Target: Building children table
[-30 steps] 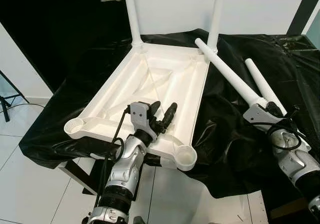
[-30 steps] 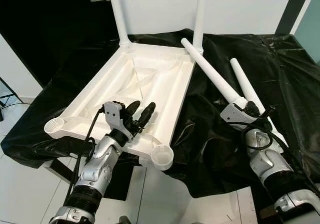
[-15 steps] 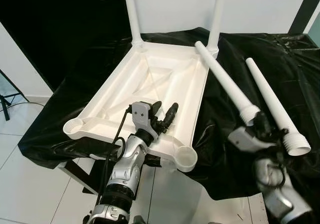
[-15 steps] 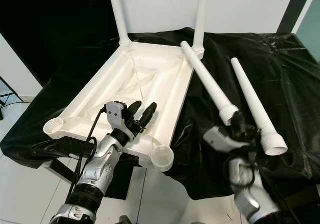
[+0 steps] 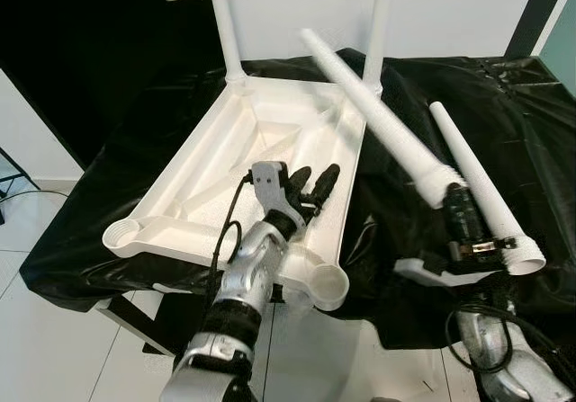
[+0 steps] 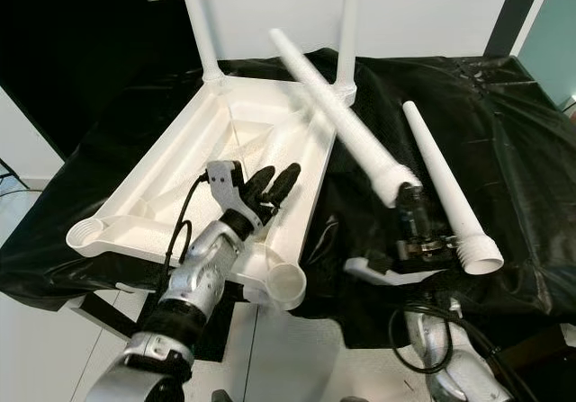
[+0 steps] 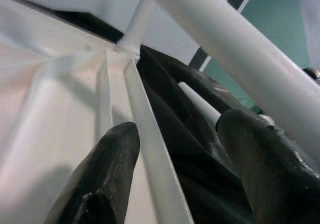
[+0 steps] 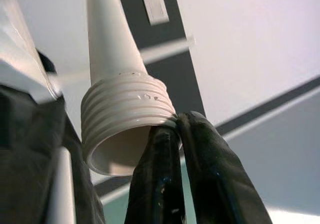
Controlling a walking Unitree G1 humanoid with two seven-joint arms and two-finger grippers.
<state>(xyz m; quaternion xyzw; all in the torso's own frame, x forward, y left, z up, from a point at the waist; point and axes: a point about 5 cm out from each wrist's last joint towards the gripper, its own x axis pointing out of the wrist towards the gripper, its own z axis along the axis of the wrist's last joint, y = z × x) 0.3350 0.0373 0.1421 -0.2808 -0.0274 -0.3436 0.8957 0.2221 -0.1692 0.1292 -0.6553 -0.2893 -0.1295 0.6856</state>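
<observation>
The white tabletop [image 5: 261,150] lies upside down on the black-covered table, with two legs [image 5: 223,24] [image 5: 381,15] standing upright in its far corners. My left gripper [image 5: 315,175] is open and hovers above the tabletop, inside its right rim [image 7: 150,159], near the empty front socket [image 5: 328,285]. My right gripper [image 5: 454,200] is shut on the threaded end [image 8: 125,119] of a third white leg [image 5: 378,114]. That leg is off the cloth and slants up and away over the tabletop. Another loose leg [image 5: 472,177] lies on the cloth just right of it.
A second empty socket [image 5: 121,236] sits at the tabletop's near left corner. The black cloth [image 5: 531,132] drapes over the table's edges, with white floor tiles [image 5: 54,330] below. A dark door [image 5: 108,42] and a white wall stand behind.
My right gripper has taken hold of the leg's threaded end and raised it off the cloth, so it now tilts over the tabletop. The left gripper stays above the tabletop.
</observation>
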